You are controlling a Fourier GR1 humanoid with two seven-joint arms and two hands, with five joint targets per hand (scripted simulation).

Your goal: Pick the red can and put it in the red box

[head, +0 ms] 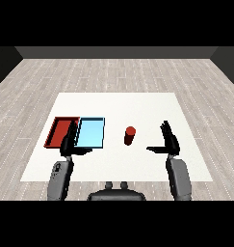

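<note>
A small red can stands upright on the white table, just right of the light blue tray. The red tray lies at the left, touching the blue one. My right hand hovers to the right of the can, a clear gap away, fingers straight and thumb pointing toward the can, holding nothing. My left hand is over the near edge where the two trays meet, fingers straight, thumb out to the right, holding nothing.
The table's near edge runs behind both hands. Grey wooden floor surrounds the table. Both forearms come in from the lower corners.
</note>
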